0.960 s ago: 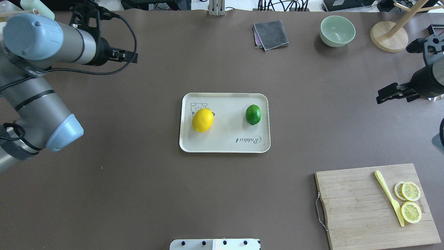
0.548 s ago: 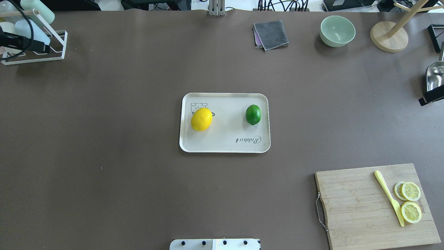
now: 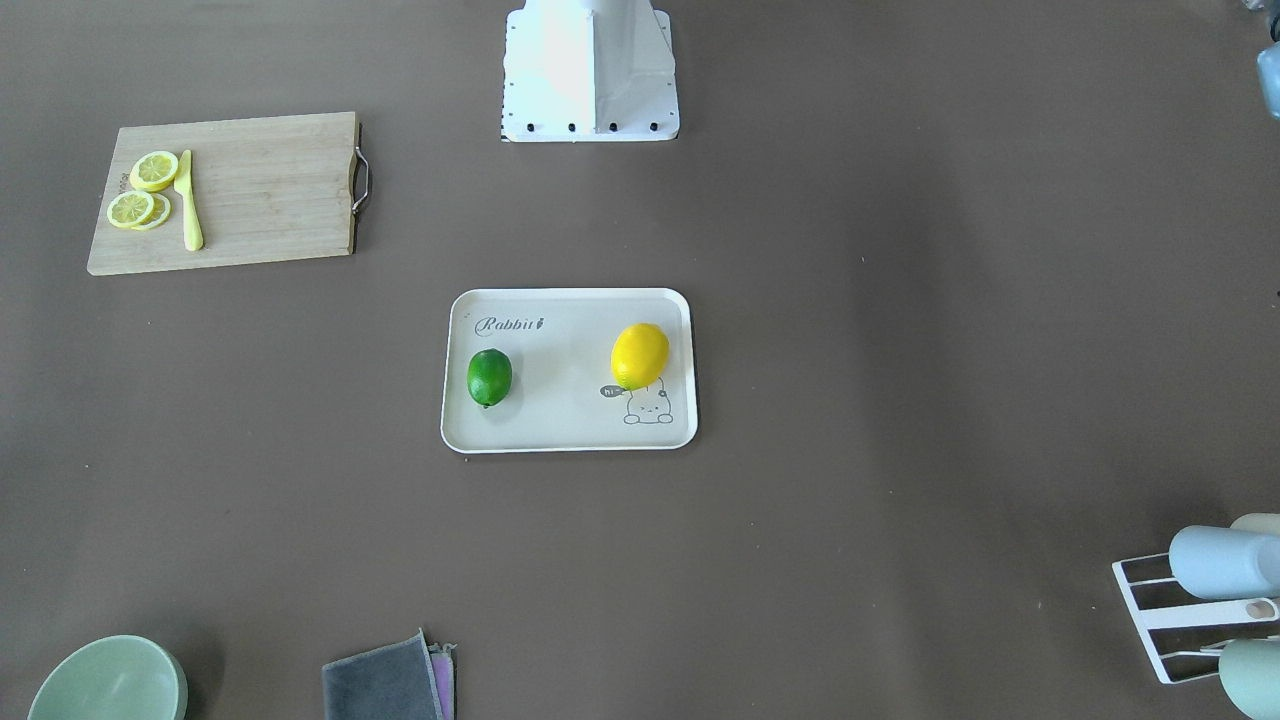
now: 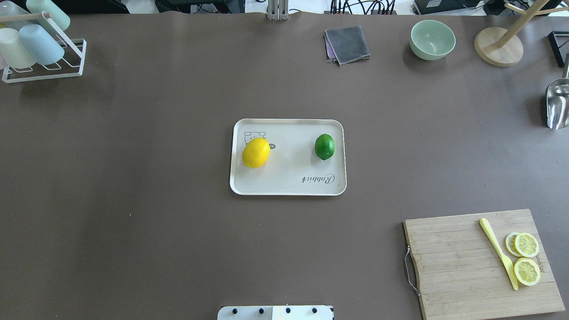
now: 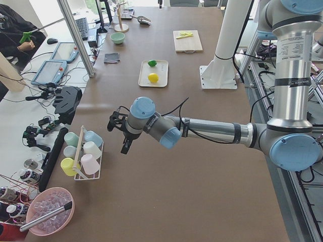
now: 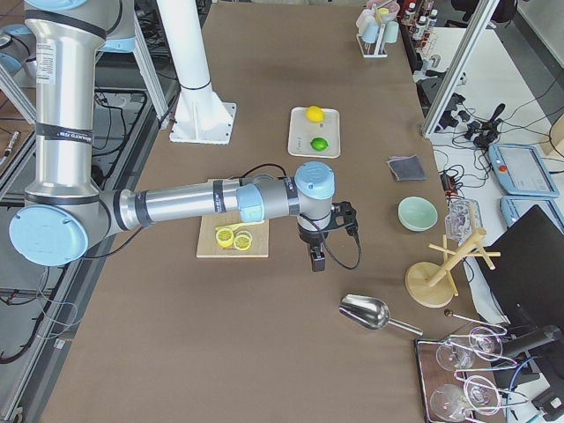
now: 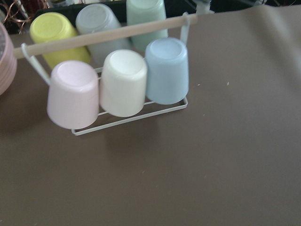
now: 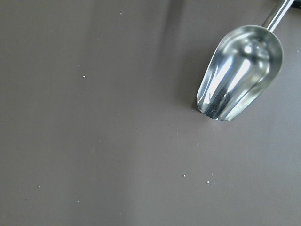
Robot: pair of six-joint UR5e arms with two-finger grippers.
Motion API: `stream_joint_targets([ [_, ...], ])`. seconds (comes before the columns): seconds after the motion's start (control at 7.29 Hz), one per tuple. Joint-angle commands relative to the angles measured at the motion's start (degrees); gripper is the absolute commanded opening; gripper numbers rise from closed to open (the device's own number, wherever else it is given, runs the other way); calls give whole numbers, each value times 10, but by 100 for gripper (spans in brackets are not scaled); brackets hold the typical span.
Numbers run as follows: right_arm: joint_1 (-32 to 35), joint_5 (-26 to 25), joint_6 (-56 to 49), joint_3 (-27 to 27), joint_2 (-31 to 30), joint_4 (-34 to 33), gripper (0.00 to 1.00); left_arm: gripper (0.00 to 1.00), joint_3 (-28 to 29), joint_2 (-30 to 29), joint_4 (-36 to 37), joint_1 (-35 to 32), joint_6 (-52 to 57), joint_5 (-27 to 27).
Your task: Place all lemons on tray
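The yellow lemon point(image 4: 256, 153) and the green lemon point(image 4: 324, 146) both lie on the cream tray point(image 4: 288, 184) at the middle of the table. They also show in the front view, the yellow lemon point(image 3: 639, 356) on the bunny drawing, the green lemon point(image 3: 489, 377) and the tray point(image 3: 570, 435). My left gripper point(image 5: 124, 146) hangs over the table's left end beside the cup rack, far from the tray. My right gripper point(image 6: 317, 261) hangs over the right end near the metal scoop. Both are open.
A wooden cutting board point(image 4: 462, 266) with lemon slices point(image 4: 526, 271) and a yellow knife point(image 4: 498, 252) lies front right. A cup rack point(image 4: 42, 53) stands far left. A grey cloth point(image 4: 347, 44), green bowl point(image 4: 432, 40), wooden stand point(image 4: 498, 46) and metal scoop point(image 4: 558, 103) lie along the far and right edges.
Both arms have drawn back out of the overhead view, left arm leftward, right arm rightward. The yellow lemon has shifted slightly to the left on the tray.
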Motion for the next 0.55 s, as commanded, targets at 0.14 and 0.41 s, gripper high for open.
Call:
stream_joint_targets([
  [0.14,23,0,-5,15,5,-85,100,98,-8,18,149,-72,112,-13],
  [0.41,22,0,-7,16,-4,-119,100,98,-18,29,152,-72,110,35],
])
